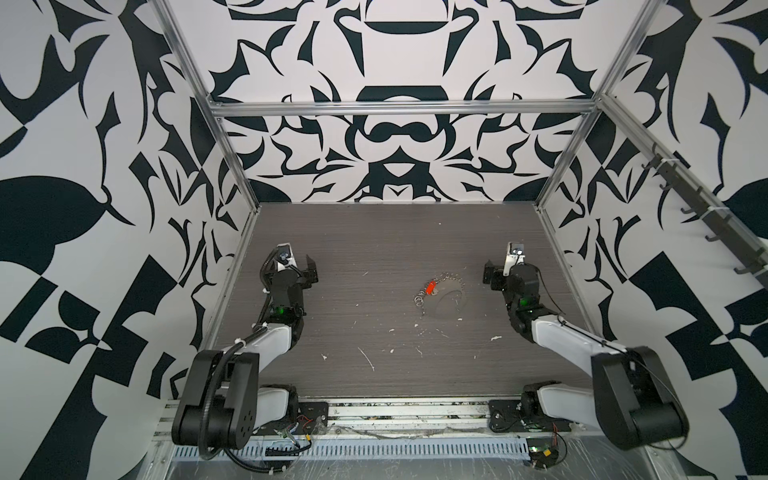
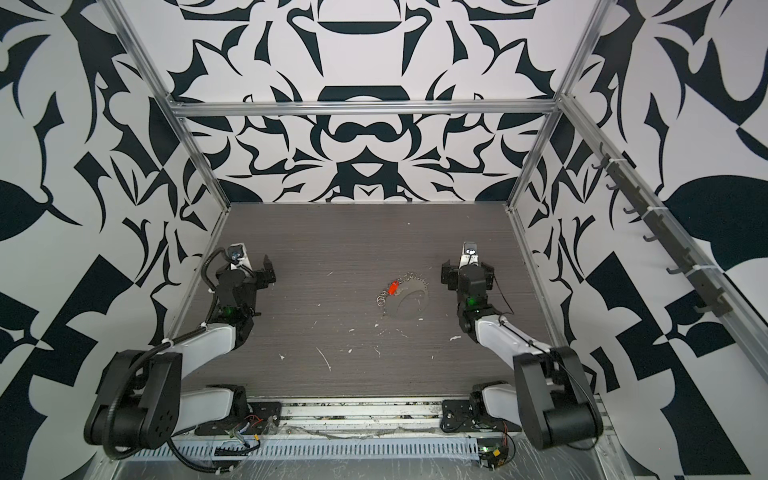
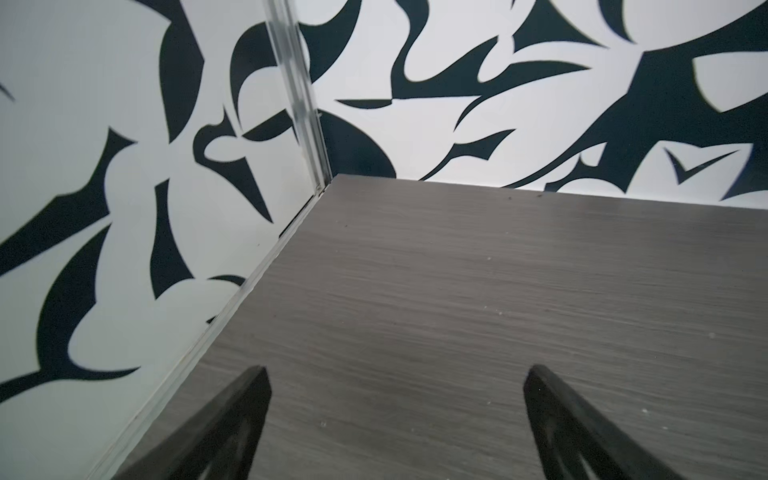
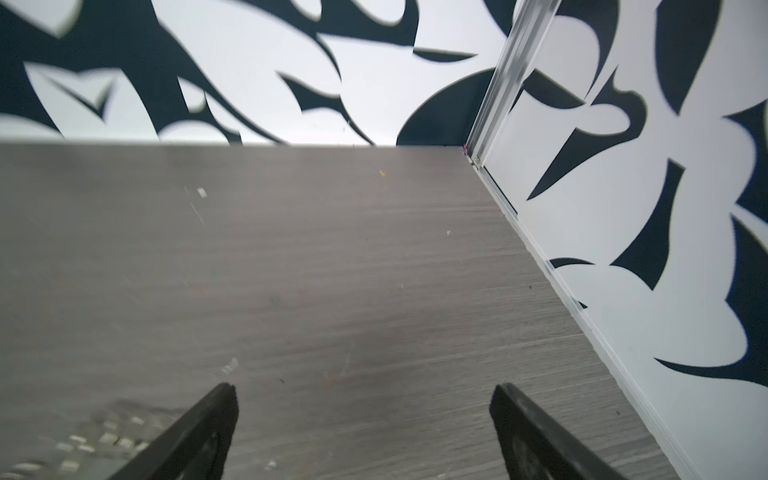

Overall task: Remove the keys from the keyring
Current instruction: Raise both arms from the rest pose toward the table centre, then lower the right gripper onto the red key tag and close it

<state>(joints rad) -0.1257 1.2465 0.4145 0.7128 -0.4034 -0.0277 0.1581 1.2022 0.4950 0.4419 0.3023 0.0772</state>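
Nothing was begun yet: left gripper (image 3: 395, 374) and right gripper (image 4: 361, 390) hovered with fingers spread and empty, while the keys (image 1: 420, 299) lay on the table (image 1: 374, 249) nearer the right one, which I judged should reach in first.

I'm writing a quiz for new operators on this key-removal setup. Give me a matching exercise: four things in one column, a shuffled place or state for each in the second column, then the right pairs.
Things:
1. red tag
2. chain
3. left gripper
4. right gripper

Places or states:
A. open, just right of the chain in both top views
B. silvery, curved on the table
C. open, far left of the bunch, near the side wall
D. lying beside the small rings

Pairs: 1-D, 2-B, 3-C, 4-A.
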